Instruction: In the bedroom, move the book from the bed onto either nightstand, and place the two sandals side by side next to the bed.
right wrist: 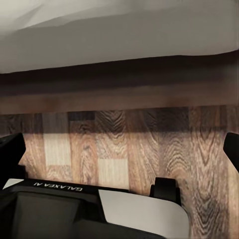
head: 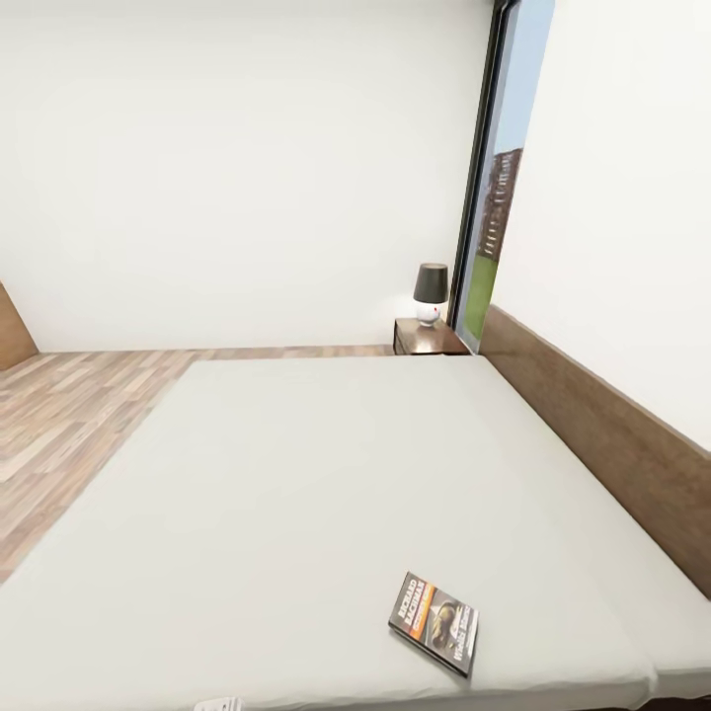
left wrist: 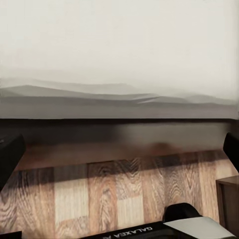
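Grey mattress of the bed [head: 296, 474] carries the book [head: 434, 622] near your edge, the nightstand [head: 427, 339] well apart at the far corner. You're at the book step: reach in and grasp it. Both grippers hang spread, empty, over floorboards [right wrist: 124, 144].

Light-grey mattress [head: 326, 494]: matt, smooth cloth. Dark brown headboard [head: 612, 434]: grained wood, matt. Plank floor [head: 69, 405]: mottled wood, slight sheen. Thin dark-covered paperback book [head: 434, 622]: smooth paper cover. White walls [head: 247, 168]: matt.
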You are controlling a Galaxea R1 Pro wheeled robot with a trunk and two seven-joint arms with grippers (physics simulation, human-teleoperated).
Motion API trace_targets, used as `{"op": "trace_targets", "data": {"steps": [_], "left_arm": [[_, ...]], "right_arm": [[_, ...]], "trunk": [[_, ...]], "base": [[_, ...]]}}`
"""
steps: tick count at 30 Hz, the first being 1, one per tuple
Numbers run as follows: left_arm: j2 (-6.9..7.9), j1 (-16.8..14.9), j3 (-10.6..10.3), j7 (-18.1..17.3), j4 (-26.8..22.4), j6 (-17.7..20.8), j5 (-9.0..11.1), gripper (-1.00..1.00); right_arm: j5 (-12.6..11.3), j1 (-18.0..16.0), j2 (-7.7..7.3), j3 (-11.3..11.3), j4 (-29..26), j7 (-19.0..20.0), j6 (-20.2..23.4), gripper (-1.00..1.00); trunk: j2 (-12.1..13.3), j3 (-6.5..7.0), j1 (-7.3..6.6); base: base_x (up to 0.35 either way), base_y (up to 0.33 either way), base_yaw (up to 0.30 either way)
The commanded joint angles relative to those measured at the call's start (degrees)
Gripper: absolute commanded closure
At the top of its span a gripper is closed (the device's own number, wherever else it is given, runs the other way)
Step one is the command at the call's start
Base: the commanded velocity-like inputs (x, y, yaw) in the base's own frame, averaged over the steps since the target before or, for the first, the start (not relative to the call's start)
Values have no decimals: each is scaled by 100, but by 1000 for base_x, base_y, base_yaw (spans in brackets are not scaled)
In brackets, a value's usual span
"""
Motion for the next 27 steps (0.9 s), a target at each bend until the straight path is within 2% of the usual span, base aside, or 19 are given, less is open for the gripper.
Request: {"op": "trace_targets", "data": {"steps": [1, 27], "left_arm": [[1, -4, 3, -29, 8, -2, 38, -100], [1, -4, 7, -29, 8, -2, 38, -100]], "right_arm": [[-58, -7, -1, 49, 15, 25, -27, -100], [-59, -7, -1, 49, 15, 25, -27, -100]], "trunk": [[38, 13, -23], [1081, 479, -594]], "base": [[0, 0, 0], [0, 0, 0]]}}
